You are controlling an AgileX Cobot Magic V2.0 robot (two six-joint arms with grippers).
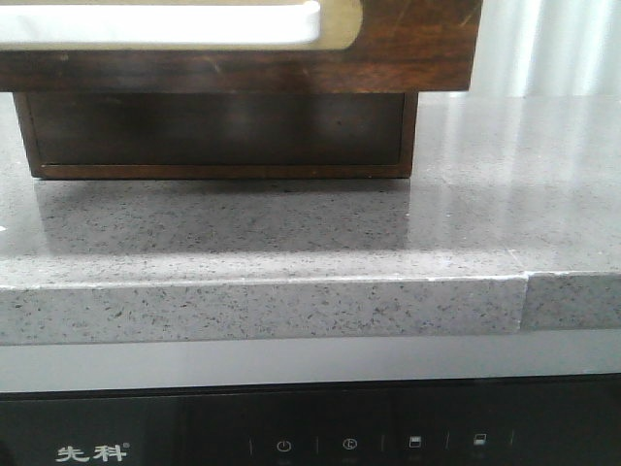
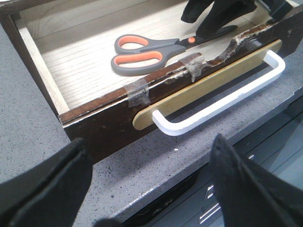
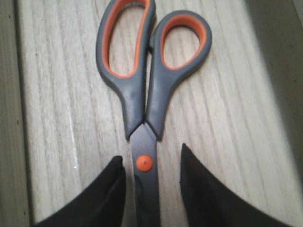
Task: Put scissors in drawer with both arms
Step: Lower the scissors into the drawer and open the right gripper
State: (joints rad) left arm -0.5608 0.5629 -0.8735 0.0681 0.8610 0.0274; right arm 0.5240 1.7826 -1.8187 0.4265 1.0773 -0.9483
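Observation:
The scissors (image 2: pixel 142 52) lie flat on the pale wooden floor of the pulled-out drawer (image 2: pixel 109 127), their dark grey, orange-lined handles pointing away from my right gripper (image 2: pixel 213 19). In the right wrist view the scissors (image 3: pixel 142 94) rest on the wood, and my right gripper (image 3: pixel 151 161) stands open, one black finger on each side of the blade just past the orange pivot, with a gap on both sides. My left gripper (image 2: pixel 149 142) is open and holds nothing, in front of the drawer over the counter's front edge. The front view shows only the drawer front (image 1: pixel 408 49); neither arm appears there.
The drawer front carries a white bar handle (image 2: pixel 222 101) on a brass plate, with tape patches along its chipped top edge. A grey speckled counter (image 1: pixel 291 243) holds the cabinet. Below the counter's edge sits a black appliance panel (image 1: pixel 291 437).

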